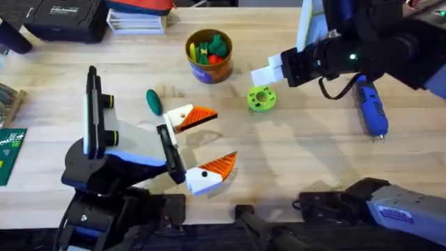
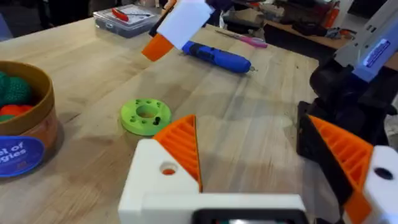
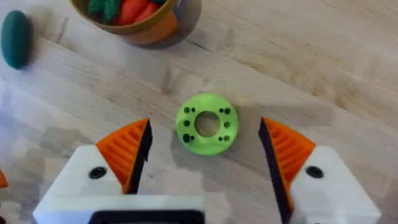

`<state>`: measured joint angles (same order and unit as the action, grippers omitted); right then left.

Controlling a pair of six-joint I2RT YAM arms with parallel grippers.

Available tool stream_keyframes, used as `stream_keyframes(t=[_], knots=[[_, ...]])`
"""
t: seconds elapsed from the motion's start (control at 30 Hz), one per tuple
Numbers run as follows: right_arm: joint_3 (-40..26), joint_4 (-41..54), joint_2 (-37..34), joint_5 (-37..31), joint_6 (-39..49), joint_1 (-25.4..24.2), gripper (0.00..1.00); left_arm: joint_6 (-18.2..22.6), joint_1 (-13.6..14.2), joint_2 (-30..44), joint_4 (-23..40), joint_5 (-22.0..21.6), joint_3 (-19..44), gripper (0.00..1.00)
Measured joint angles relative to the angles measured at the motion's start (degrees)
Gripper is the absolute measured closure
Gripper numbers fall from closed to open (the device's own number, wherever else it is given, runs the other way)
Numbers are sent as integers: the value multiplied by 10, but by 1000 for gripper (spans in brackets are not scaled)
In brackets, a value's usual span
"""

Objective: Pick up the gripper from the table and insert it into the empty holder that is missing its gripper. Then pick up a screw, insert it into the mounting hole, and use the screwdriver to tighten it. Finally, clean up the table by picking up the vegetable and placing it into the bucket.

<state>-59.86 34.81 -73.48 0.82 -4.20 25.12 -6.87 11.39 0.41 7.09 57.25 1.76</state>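
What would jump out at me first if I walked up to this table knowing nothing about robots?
Probably the left arm's open white claw with orange ribbed pads, spread wide near the table's middle. Next, the flat lime-green round disc lying on the light wooden tabletop, with the right arm's open claw hovering over it. Behind sits a small round pot full of colourful toy pieces.
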Motion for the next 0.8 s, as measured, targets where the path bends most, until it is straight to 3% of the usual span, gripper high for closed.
stream_keyframes(t=[0.3,0.43,0.7,0.8], knots=[[-1,12,-63,1,9,0,6,0,0,0,0,0,0,15],[-1,14,-101,31,11,1,6,0,0,0,0,0,0,15],[-1,32,-129,47,39,25,7,0,0,0,0,0,0,15],[-1,29,-141,44,47,33,96,0,0,0,0,0,0,15]])
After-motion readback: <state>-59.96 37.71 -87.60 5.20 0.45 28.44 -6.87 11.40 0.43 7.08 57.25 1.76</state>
